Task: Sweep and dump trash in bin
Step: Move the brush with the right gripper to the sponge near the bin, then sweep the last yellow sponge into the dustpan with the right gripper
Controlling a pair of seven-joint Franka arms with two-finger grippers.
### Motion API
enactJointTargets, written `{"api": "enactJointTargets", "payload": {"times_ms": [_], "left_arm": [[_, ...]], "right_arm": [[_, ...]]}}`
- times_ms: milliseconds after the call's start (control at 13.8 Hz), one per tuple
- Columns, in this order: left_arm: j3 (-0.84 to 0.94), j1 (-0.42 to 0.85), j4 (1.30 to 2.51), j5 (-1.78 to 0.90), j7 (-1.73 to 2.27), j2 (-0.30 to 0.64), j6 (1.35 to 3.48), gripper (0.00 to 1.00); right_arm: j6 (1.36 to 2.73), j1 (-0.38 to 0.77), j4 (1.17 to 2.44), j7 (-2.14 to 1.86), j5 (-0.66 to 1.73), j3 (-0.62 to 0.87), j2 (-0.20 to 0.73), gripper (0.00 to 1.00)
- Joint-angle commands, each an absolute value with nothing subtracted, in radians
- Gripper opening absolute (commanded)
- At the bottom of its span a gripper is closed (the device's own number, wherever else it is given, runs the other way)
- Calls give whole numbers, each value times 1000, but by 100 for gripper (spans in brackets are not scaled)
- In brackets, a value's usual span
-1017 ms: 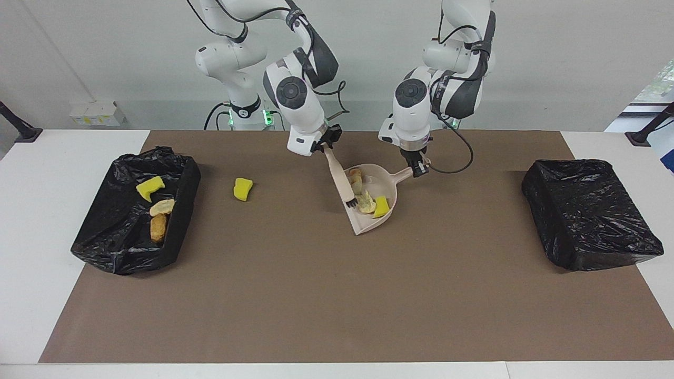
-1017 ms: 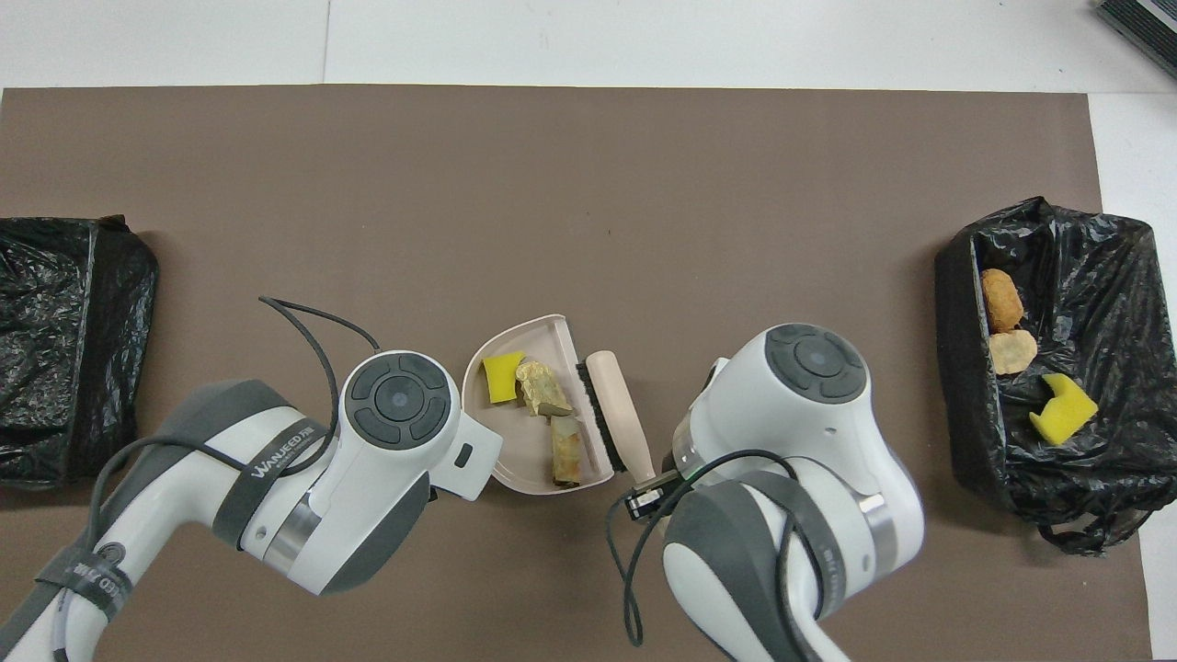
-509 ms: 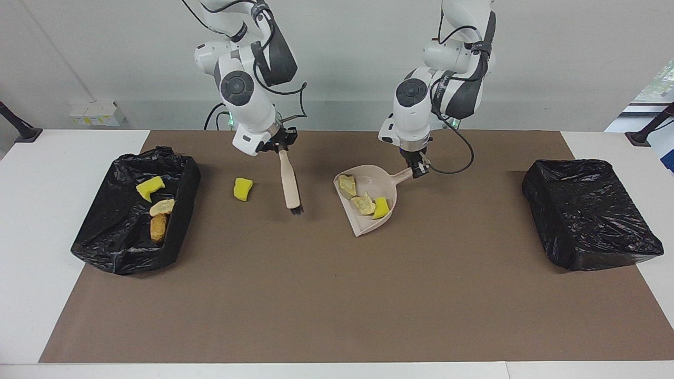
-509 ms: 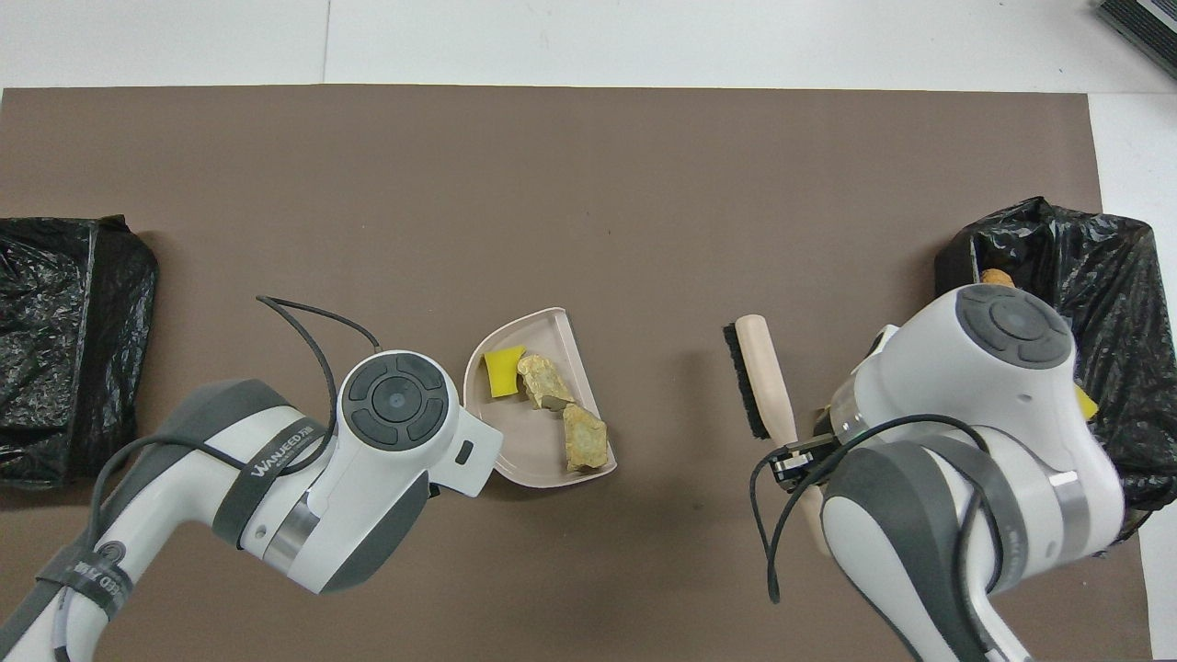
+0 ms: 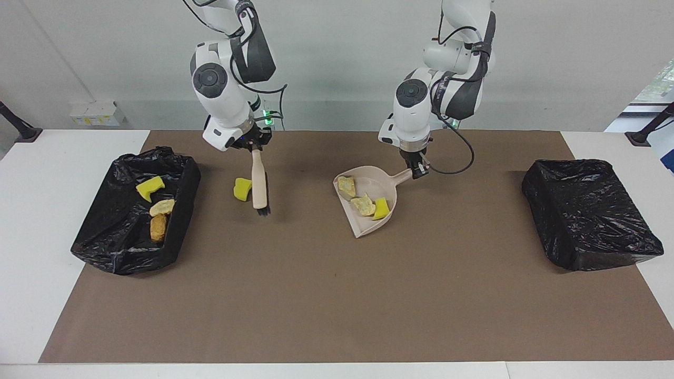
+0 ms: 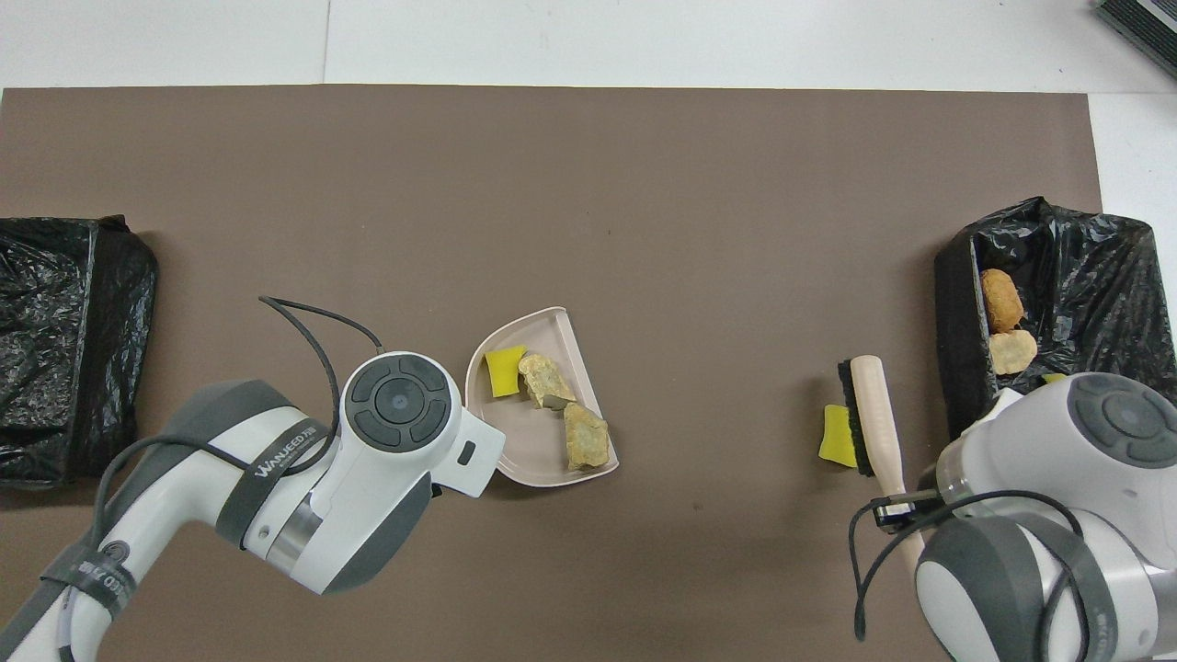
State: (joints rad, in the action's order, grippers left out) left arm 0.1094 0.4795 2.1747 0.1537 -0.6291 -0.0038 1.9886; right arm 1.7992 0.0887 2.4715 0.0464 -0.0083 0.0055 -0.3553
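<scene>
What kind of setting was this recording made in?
Most likely a robotics lab test bench, not a home: two arms stand at a white table covered by a brown mat, with bag-lined bins at each end and sponge and bread-like scraps as staged trash.

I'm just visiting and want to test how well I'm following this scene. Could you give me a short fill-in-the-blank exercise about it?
1. The right end effector holds a ____ by its handle.
2. The dustpan, held by the left end effector, carries ____ scraps of trash.
3. The loose yellow sponge chunk lies on the mat beside the brush, between the dustpan and the bin that holds ____ scraps.

Missing words: brush; three; three
</scene>
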Motion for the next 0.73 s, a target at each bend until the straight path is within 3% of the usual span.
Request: {"api": "enactJointTargets", "payload": {"times_ms": [0, 363, 654], "left_arm": [[107, 503, 2194, 179, -603, -12, 2023, 0], [107, 522, 2229, 179, -601, -29, 2023, 0], [107, 520, 2229, 204, -603, -29, 2025, 0]], "right_arm": [[1850, 54, 2572, 67, -79, 21, -445, 0], [1960, 57, 2606, 205, -150, 31, -350, 0], [1957, 167, 2524, 366, -150, 32, -249, 0]]}}
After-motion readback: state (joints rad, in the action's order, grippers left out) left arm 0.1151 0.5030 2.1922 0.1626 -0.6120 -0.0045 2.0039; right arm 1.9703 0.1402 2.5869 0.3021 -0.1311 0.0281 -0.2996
